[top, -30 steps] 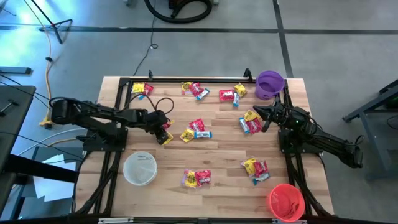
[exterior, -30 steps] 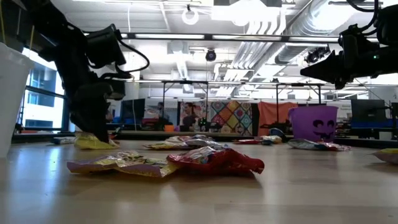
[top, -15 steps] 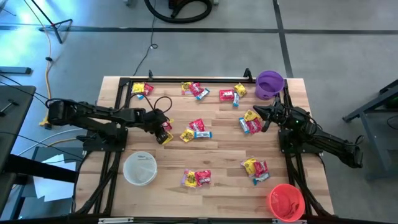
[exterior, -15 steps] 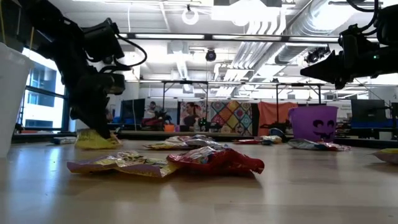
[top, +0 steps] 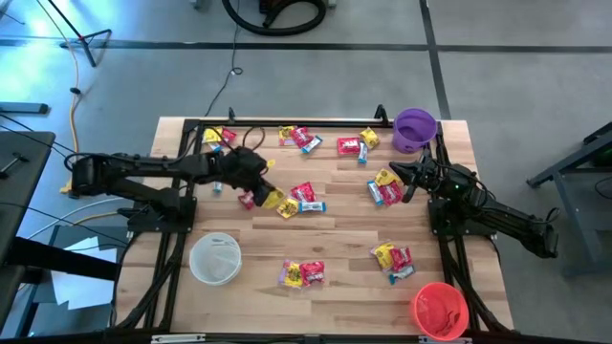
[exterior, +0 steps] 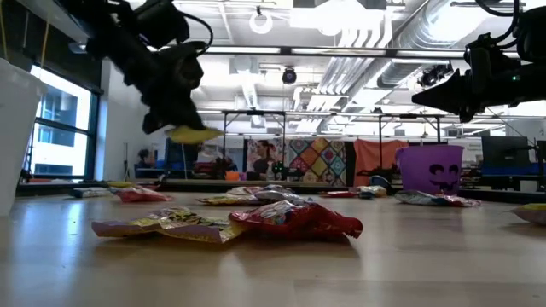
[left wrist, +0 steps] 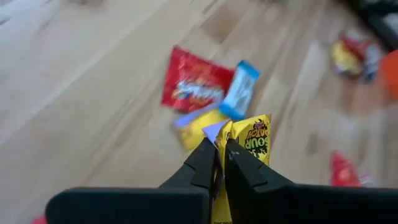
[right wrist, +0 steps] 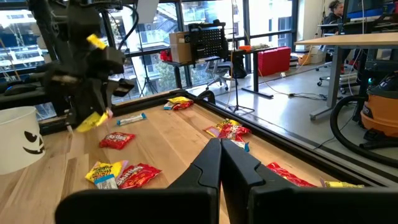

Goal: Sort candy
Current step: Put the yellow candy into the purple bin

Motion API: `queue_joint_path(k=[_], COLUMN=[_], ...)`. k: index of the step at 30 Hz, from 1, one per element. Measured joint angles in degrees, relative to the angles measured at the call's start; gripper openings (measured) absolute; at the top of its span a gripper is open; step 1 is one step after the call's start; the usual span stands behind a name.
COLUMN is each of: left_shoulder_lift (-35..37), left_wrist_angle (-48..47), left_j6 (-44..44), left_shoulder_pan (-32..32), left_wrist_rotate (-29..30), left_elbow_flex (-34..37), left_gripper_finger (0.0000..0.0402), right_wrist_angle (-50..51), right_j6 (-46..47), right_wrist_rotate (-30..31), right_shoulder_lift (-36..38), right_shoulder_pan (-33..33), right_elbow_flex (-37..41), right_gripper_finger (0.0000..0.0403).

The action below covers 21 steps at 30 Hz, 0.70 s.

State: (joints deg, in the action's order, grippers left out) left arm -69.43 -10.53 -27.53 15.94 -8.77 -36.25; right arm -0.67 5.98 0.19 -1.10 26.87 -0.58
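The left gripper (left wrist: 221, 155) is clamped tight on a yellow sour-candy packet (left wrist: 247, 138), holding it clear of the wooden table (top: 335, 229) above the left-centre, just over a red packet (top: 248, 200) and near a small red, yellow and blue cluster (top: 299, 199). The right gripper (right wrist: 220, 148) hangs with its fingers pressed together and empty at the right side, beside the purple bowl (top: 415, 129). Other candy (top: 302, 273) lies scattered over the tabletop, with a white bowl (top: 215, 259) at the near left and a red bowl (top: 440, 311) at the near right.

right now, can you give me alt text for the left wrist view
The left pincer is shut on a yellow candy, held above the wooden table. Below lie a red candy and a light blue candy, with more candy blurred farther off.
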Motion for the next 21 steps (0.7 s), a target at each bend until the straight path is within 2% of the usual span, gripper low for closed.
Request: queue_joint_path(k=[3, 9, 15, 21], left_shoulder_lift=[0.00, -0.91, -6.46, -13.51], left_wrist_angle=[3.45, 14.74, 30.15, 46.57], left_j6=[-2.35, -8.96, -13.58, -14.84], left_shoulder_pan=[1.53, 3.67, 3.83, 2.43], left_wrist_rotate=[-2.87, -4.93, -1.20, -1.20], left_elbow_flex=[0.00, 0.00, 0.00, 0.00], left_gripper_finger=[0.0009, 0.0006, 0.0002, 0.0001], right_wrist_angle=[0.00, 0.02, 0.00, 0.00], right_j6=[0.00, 0.00, -0.01, -0.01], right_wrist_rotate=[0.02, 0.01, 0.25, 0.32], right_shoulder_lift=[-0.02, -0.01, -0.02, -0.01], right_shoulder_pan=[0.00, -0.01, -0.01, -0.01], right_elbow_flex=[-0.02, -0.01, -0.02, -0.01], right_gripper_finger=[0.0000, 0.0000, 0.0000, 0.0000])
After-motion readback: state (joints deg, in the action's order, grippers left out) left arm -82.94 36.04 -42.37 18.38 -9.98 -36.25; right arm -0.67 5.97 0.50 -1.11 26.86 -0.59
